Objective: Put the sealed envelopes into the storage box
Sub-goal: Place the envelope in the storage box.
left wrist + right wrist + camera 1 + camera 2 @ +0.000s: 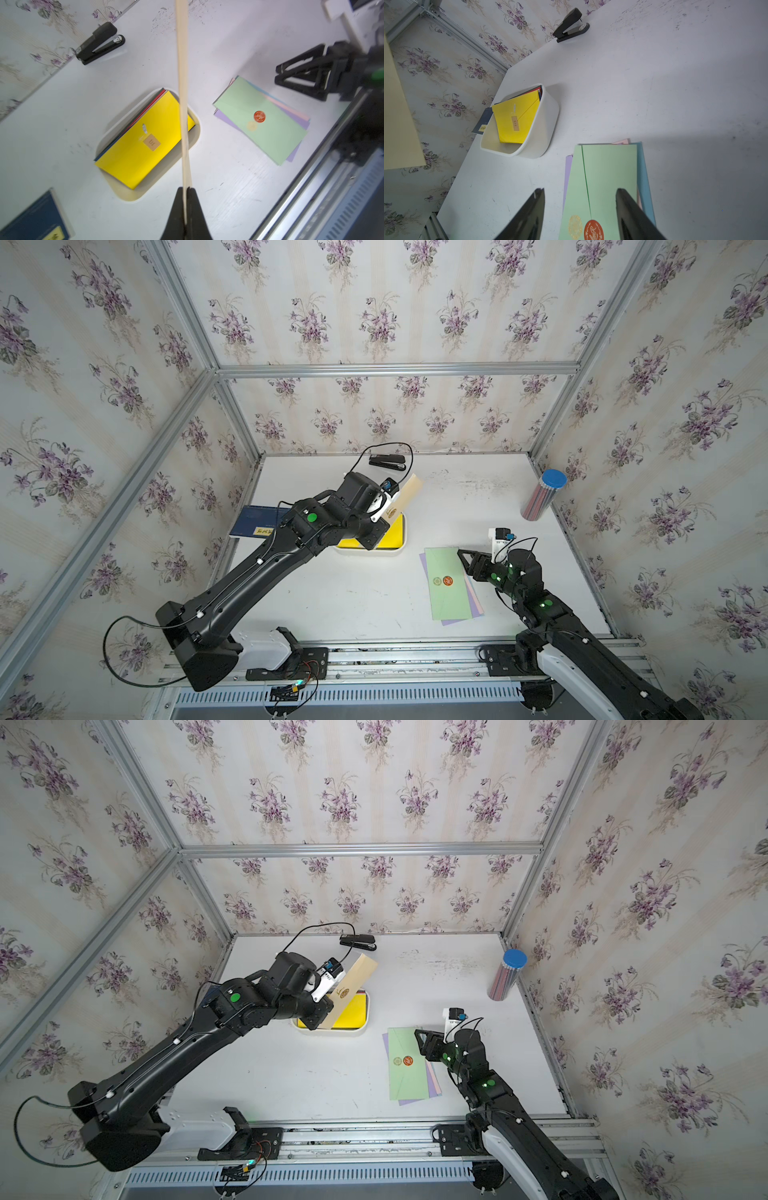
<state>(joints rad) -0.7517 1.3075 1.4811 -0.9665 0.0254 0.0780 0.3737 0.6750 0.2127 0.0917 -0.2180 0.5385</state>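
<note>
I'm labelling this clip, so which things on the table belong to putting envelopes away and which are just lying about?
Job: cream envelope, pinched by the left gripper over the storage box; yellow envelope on top inside it; green envelope topping the loose stack under the open right gripper.
Lying about: stapler, blue book, pencil tube.

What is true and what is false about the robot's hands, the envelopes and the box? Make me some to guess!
1. The left hand pinches a cream envelope. True.
2. The storage box is empty. False: a yellow envelope lies on top inside it.
3. The right hand is shut on the green envelope. False: it is open above it, gripping nothing.
4. A black stapler sits on the table. True.
</note>
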